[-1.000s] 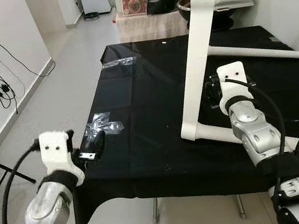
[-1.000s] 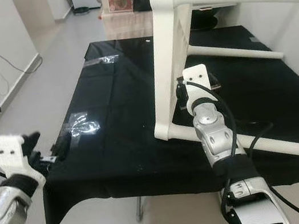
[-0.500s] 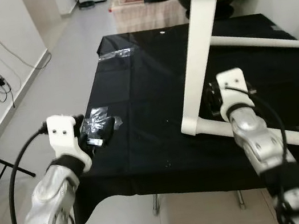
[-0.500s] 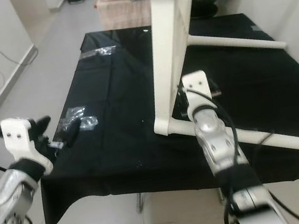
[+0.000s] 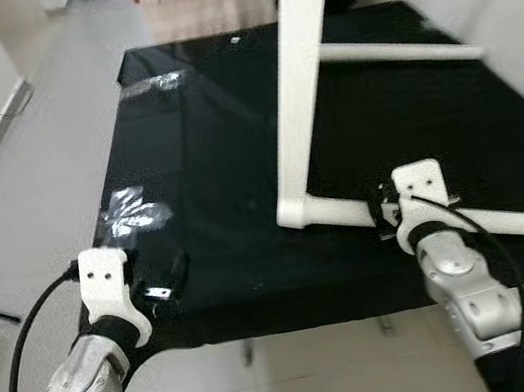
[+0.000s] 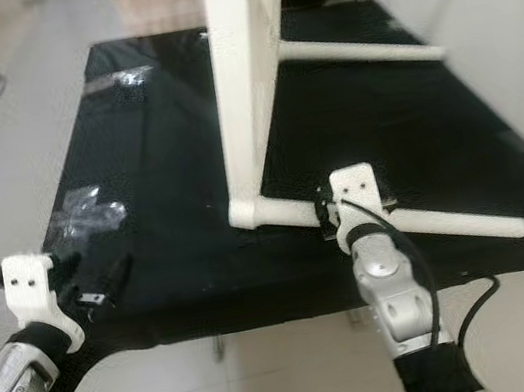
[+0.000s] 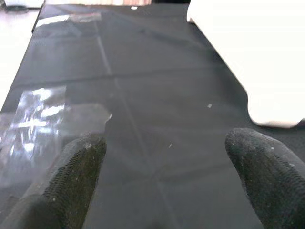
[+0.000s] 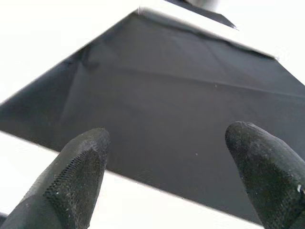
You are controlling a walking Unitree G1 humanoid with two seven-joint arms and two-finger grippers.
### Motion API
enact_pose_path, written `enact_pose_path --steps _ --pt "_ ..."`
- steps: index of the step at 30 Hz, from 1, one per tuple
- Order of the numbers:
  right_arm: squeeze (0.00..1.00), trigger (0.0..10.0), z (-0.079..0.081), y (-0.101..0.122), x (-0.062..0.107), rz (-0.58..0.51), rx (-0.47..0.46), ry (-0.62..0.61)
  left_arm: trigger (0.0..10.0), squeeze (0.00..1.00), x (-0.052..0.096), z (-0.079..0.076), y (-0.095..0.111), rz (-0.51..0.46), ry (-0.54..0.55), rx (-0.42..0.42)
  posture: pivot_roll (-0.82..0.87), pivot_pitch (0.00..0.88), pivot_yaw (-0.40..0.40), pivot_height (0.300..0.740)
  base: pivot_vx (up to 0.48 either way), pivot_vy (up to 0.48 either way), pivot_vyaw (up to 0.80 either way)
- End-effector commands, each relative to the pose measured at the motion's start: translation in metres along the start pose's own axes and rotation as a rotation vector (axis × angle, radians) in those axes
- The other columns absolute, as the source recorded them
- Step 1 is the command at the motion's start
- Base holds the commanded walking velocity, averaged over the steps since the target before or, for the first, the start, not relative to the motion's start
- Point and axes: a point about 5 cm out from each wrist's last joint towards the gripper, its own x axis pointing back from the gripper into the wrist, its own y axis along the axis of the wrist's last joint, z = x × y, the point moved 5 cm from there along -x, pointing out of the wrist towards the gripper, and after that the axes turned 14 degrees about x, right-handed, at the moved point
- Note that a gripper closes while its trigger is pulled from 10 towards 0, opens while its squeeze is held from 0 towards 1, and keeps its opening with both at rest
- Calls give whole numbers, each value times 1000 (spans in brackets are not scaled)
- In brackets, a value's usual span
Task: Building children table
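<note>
Still early: white table frame (image 5: 301,98) stands partly assembled on the black table (image 5: 193,147). Left of the frame, left gripper (image 7: 167,191) is spread wide, empty, near clear tape on the cloth. Right gripper (image 8: 167,179), wide, empty, at the frame's lower rail. Versus earlier, camera tilted further down, left arm lower.

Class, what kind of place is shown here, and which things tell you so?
Probably a home room used for furniture assembly: a black-covered table, white children's table frame on it, tiled floor.
</note>
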Motion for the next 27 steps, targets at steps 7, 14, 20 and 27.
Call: enact_pose_path --steps 7,14,20,27 --pt "0 10000 -11 11 -1 -46 -45 -22 10000 0 -5 -3 10 -40 -19 -3 47 83 -17 740 305 0 0" --pt "0 10000 -17 13 -3 -52 -42 -38 10000 0 -8 -5 23 -77 -27 -12 49 78 -20 740 325 0 -343" --pt "0 10000 -15 18 -6 -61 -46 -32 10000 0 -9 -5 32 -105 -24 6 53 75 -27 740 217 0 0" --pt "0 10000 -20 20 -8 -66 -45 -33 10000 0 -9 -11 33 -107 -51 32 51 83 -31 740 0 0 0"
